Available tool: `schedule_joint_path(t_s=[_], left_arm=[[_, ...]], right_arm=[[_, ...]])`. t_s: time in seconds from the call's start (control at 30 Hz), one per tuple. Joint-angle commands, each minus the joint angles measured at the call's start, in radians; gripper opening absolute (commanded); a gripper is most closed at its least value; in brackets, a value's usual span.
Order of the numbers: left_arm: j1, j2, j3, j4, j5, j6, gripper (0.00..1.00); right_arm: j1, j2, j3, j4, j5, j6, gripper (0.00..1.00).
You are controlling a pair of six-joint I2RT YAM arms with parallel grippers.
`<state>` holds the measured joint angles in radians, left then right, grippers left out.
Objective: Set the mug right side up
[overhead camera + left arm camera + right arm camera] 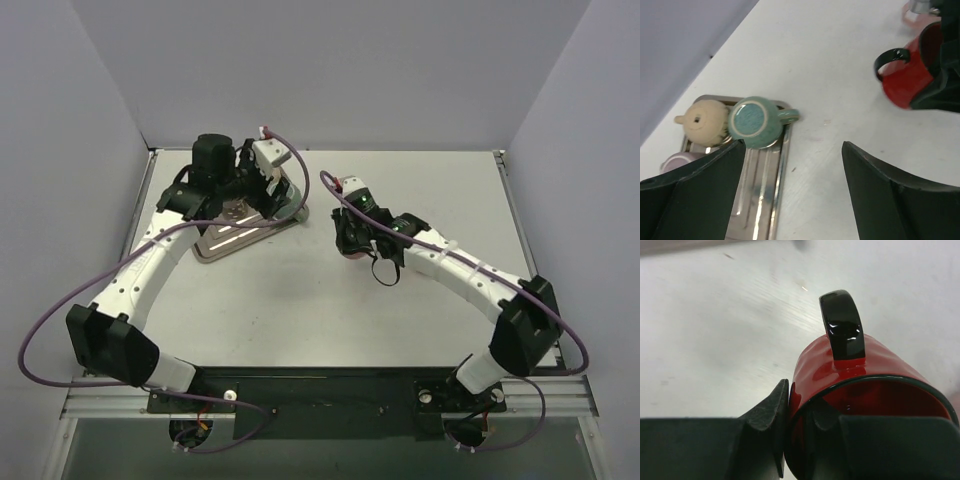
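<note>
A red mug (860, 370) with a black handle (842, 325) lies tilted just above the white table, handle uppermost and mouth toward the right wrist camera. My right gripper (802, 400) is shut on the mug's wall, one finger inside the rim and one outside. The left wrist view shows the same mug (907, 75) at the upper right. A teal mug (754, 121) stands bottom up at the corner of a metal tray (767, 190). Above the tray's edge, my left gripper (793, 150) hangs open with nothing between its fingers.
A beige rounded pot (705, 122) and a pink cup (677, 161) sit on the tray beside the teal mug. The tray (222, 246) lies at the table's back left, near the grey wall. The right arm (450, 265) reaches in from the right.
</note>
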<state>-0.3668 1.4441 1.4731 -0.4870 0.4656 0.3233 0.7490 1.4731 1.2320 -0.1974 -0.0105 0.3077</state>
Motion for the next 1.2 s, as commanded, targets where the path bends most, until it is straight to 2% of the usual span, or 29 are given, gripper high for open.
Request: schedule_joint_path(t_s=[0.0,0.17,0.4,0.43,0.47,0.5,0.53,0.57,0.63,0.83,0.97,1.17], left_arm=[[-0.001,0.035,-0.026,0.030,-0.194,0.265,0.89],[-0.027,0.075,-0.092,0.134,-0.353,0.375,0.89],[-0.047,0.104,-0.132,0.153,-0.329,0.456,0.89],[-0.047,0.119,-0.132,0.148,-0.325,0.467,0.89],[-0.052,0.125,-0.132,0.146,-0.320,0.493,0.89],[-0.054,0.140,-0.132,0.140,-0.312,0.506,0.89],[-0.060,0.147,-0.132,0.130,-0.297,0.540,0.89],[-0.063,0.165,-0.129,0.120,-0.291,0.565,0.89],[-0.084,0.197,-0.114,0.093,-0.286,0.638,0.89],[-0.159,0.349,0.008,-0.113,-0.308,1.026,0.89],[-0.169,0.441,0.059,-0.156,-0.297,1.216,0.89],[-0.166,0.604,0.197,-0.142,-0.332,1.263,0.84]], right_arm=[[-0.077,0.133,0.041,-0.234,0.156,-0.075,0.00],[-0.135,0.285,0.064,-0.261,0.185,-0.059,0.00],[-0.172,0.339,0.034,-0.221,0.149,-0.050,0.00],[-0.175,0.332,0.023,-0.211,0.144,-0.045,0.03],[-0.181,0.326,0.017,-0.200,0.135,-0.044,0.10],[-0.183,0.311,0.006,-0.200,0.132,-0.039,0.26],[-0.183,0.300,0.001,-0.195,0.130,-0.041,0.33],[-0.185,0.271,-0.008,-0.194,0.127,-0.039,0.44],[-0.185,0.221,-0.017,-0.191,0.124,-0.039,0.53],[-0.191,0.014,-0.051,-0.220,0.136,-0.051,0.67],[-0.243,-0.089,-0.101,-0.238,0.147,-0.067,0.68],[-0.335,-0.180,-0.213,-0.240,0.144,-0.053,0.68]])
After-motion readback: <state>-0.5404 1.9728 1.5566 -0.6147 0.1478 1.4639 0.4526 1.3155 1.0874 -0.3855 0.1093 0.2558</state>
